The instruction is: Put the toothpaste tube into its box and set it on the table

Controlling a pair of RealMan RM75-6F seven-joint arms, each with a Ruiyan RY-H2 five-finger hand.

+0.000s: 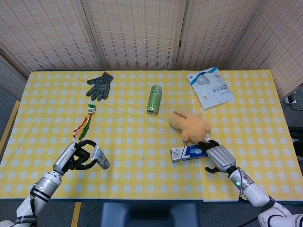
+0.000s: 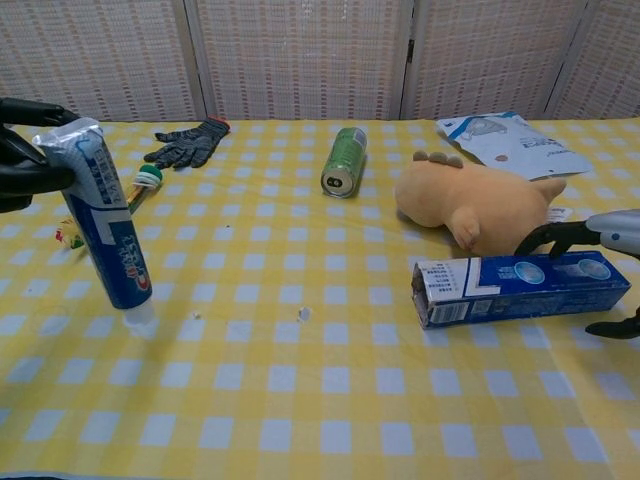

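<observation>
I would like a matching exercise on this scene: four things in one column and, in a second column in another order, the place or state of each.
Things:
1. toothpaste tube
2. box
3. can
4. glove

Places or states:
A. lying on its side near the table's middle
B. flat at the far left of the table
C. held cap-down in the left hand
D. lying in front of the plush toy, with the right hand at its end

Pairs: 1-C, 2-D, 3-A, 4-B
</observation>
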